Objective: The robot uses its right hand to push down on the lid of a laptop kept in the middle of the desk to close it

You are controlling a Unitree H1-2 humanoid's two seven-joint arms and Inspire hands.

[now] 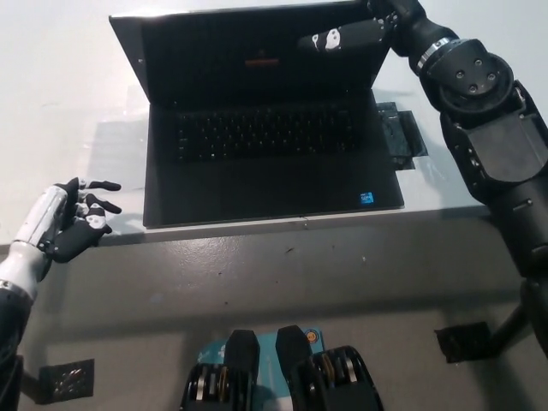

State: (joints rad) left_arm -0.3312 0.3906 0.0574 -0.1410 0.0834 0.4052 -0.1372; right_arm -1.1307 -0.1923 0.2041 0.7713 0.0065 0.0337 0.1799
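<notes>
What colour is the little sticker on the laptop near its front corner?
Blue, on the black laptop, a small square sticker seen in the head view.

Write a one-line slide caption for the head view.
Black right hand hooked over the open laptop's lid; white left hand rests open at the desk edge.

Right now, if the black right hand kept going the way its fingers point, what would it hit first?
The right hand points toward picture left across the upper part of the open laptop lid. It would likely meet the dark screen first, though depth from this steep view is unclear.
</notes>
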